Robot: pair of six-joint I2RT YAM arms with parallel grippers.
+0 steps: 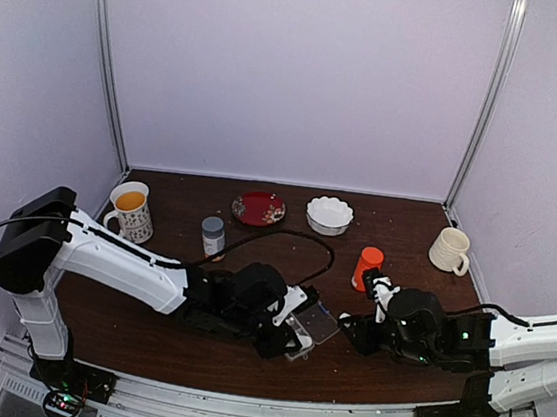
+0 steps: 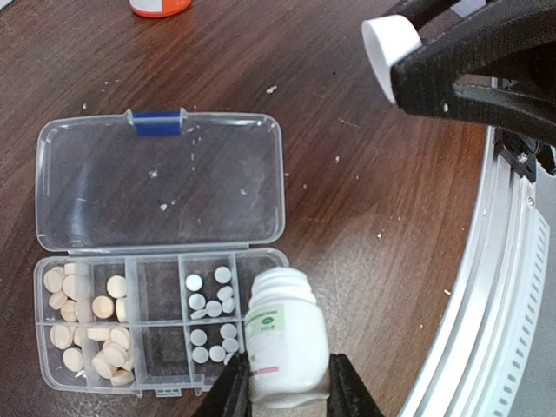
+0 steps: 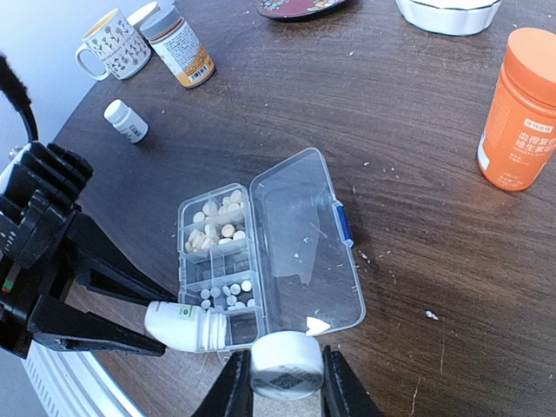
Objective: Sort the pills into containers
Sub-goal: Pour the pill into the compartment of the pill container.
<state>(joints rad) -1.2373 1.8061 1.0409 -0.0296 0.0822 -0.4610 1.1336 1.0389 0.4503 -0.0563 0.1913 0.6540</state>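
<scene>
The clear pill box (image 2: 156,323) lies on the brown table with its lid (image 2: 161,182) flat open beside it. Cream pills (image 2: 87,321) fill its left containers, and small white pills (image 2: 213,304) lie in two cells further right. My left gripper (image 2: 287,382) is shut on an uncapped white bottle (image 2: 285,343). The bottle lies tilted with its mouth over the box's right end cells. My right gripper (image 3: 280,382) is shut on the bottle's white cap (image 3: 287,365), just beside the lid's near corner. In the top view both grippers meet around the box (image 1: 318,324).
An orange bottle (image 3: 519,109) stands to the right of the box. To the left of the box are an amber bottle (image 3: 178,48), a small white bottle (image 3: 126,120) and a patterned mug (image 3: 113,39). A white bowl (image 1: 329,214), red plate (image 1: 258,207) and cream mug (image 1: 450,250) line the back. The table's metal edge (image 2: 504,304) runs close by.
</scene>
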